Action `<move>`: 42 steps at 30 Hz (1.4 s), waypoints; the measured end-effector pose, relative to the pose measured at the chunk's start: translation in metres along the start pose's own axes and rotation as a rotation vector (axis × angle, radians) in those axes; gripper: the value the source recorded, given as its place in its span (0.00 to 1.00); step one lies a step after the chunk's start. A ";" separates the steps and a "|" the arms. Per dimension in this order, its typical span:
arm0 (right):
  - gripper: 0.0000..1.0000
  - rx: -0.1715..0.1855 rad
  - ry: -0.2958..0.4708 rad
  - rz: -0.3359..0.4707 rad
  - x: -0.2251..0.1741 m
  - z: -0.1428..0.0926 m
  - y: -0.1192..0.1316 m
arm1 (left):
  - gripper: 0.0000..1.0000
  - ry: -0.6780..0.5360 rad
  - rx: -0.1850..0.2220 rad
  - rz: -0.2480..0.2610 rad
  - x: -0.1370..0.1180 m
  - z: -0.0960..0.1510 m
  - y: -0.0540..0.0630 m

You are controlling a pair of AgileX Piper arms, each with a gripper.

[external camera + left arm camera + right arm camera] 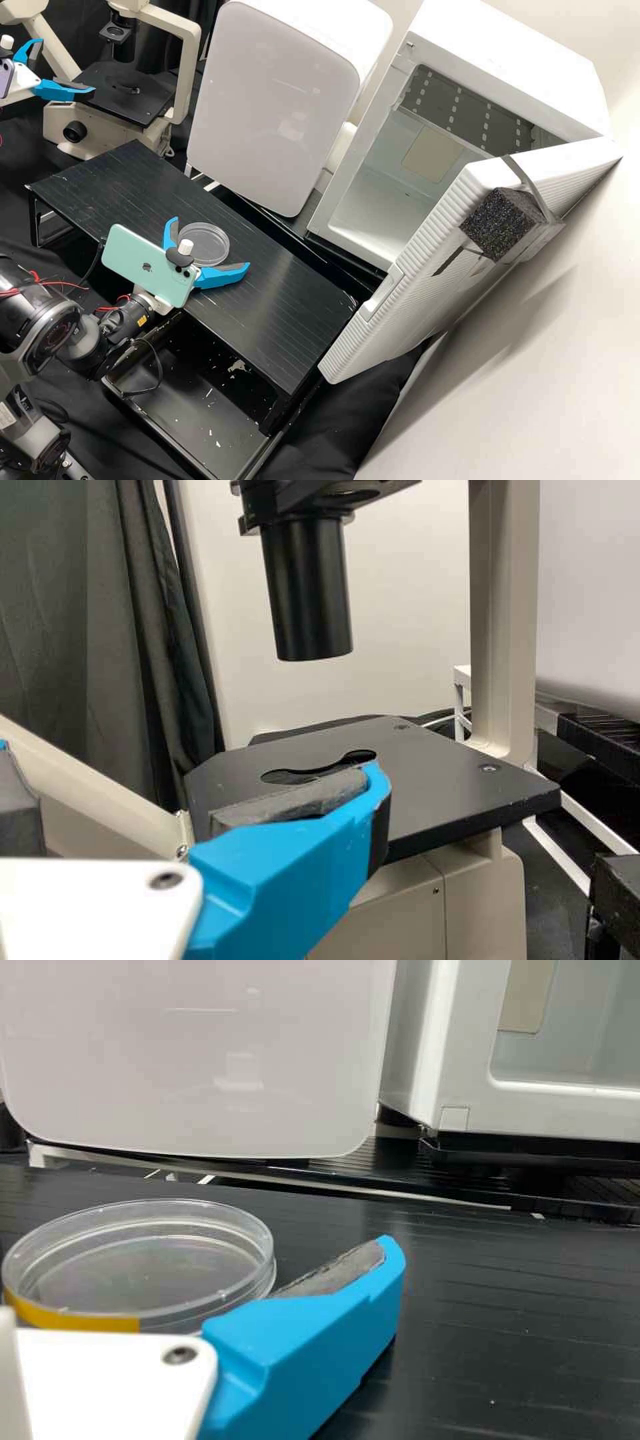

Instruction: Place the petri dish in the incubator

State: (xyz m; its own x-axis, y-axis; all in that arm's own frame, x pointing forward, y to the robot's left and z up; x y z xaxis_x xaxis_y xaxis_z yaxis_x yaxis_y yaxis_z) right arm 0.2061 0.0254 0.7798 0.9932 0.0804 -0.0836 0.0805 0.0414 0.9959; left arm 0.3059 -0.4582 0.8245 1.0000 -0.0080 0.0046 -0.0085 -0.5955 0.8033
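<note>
Right white gripper [212,243]: blue fingers spread wide, nothing clamped. Clear round plastic petri dish [207,241] between them, flat on black ridged stand [287,307]. Left white gripper [67,65] open, empty.

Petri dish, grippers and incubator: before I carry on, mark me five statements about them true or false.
1. The incubator has its door open. True.
2. The petri dish is inside the incubator. False: it lies on the black platform.
3. The right gripper has its fingers spread, the petri dish between them. True.
4. The left gripper is shut on the petri dish. False: it is open, by the microscope.
5. A black foam block is on the incubator door. True.
</note>
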 end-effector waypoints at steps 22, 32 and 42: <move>0.00 -0.009 0.025 -0.013 0.002 -0.003 -0.001 | 1.00 0.000 0.000 0.000 0.000 0.000 0.000; 0.00 -0.009 0.030 -0.017 0.002 -0.004 -0.002 | 1.00 0.000 0.000 0.000 0.000 0.000 0.000; 0.00 -0.011 0.034 -0.011 0.001 -0.004 0.000 | 1.00 0.000 0.000 0.000 0.000 0.000 0.000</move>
State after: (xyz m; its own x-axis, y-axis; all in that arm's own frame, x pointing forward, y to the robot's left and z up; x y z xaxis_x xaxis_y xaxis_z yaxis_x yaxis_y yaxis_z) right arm 0.2070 0.0298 0.7796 0.9889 0.1136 -0.0960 0.0905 0.0532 0.9945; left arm 0.3059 -0.4582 0.8245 1.0000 -0.0080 0.0046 -0.0085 -0.5955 0.8033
